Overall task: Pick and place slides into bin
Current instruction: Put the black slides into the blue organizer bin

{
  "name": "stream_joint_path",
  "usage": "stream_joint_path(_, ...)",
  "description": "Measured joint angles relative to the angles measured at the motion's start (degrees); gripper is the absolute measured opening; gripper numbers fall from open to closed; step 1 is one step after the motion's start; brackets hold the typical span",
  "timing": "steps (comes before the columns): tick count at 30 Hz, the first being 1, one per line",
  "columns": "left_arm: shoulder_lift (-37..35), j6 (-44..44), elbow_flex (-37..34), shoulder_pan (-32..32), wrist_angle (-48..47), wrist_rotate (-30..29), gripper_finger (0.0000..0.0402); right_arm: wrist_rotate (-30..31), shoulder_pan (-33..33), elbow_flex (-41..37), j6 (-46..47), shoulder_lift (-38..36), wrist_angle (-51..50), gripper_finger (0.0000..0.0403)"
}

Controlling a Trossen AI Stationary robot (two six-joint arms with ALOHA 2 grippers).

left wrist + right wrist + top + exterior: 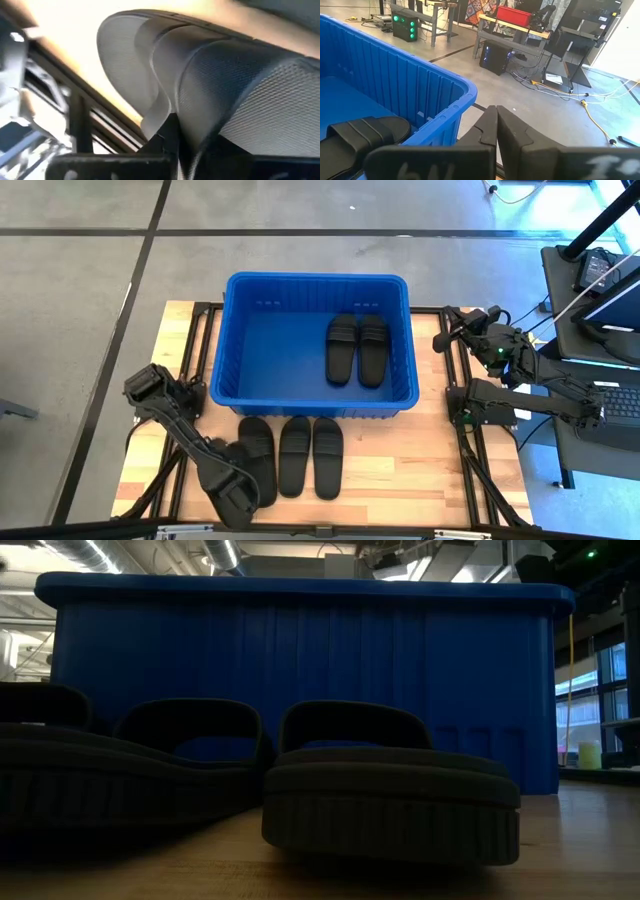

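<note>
Table [420, 470]: light wooden top on a dark frame, bearing the bin, the loose slides and both arm bases.

Bin [238, 350]: large bright blue rectangular tub with ribbed walls, standing at the middle of the table's far half; in the low view its front wall [300, 680] fills the background behind the slides.

Left arm [185, 430]: dark, reaching from the table's left edge down to the near left corner, over the leftmost loose slide.

Right arm [530, 390]: dark, folded at the table's right edge, beside the bin's right wall.

Slides in bin [357, 348]: two black sandals lying side by side, soles down, in the right half of the bin floor; one shows in the right wrist view [360, 135] just inside the rim.

Slides on table [310, 455]: black sandals in a row just in front of the bin's near wall, toes toward the bin; the leftmost [255, 450] is partly covered by the left arm.

Left gripper [235, 498]: at the left side of the leftmost slide; fingers pinched together on the slide's strap [210, 85].

Right gripper [496, 131]: level with the bin's rim outside its right wall; fingers closed against each other, holding nothing.
</note>
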Motion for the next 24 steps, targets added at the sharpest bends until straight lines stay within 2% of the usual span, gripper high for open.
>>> stream_joint_path(6,-0.8,0.0,10.1,-0.1,-2.0,-0.6,0.0007,0.0,0.0,0.0,0.0,0.0,0.0,0.0017)
stream_joint_path(15,-0.8,-0.1,28.4,0.7,-2.0,-8.4,0.0007,0.0,0.0,0.0,-1.4,0.0,0.0,0.0018)
stream_joint_path(20,-0.9,4.9,37.7,2.5,-1.8,-20.5,0.0006,0.0,0.0,0.0,-1.4,0.0,0.0,0.0018)
stream_joint_path(24,-0.9,15.9,44.5,4.1,-1.9,-33.9,0.0006,0.0,0.0,0.0,-1.3,0.0,0.0,0.0018)
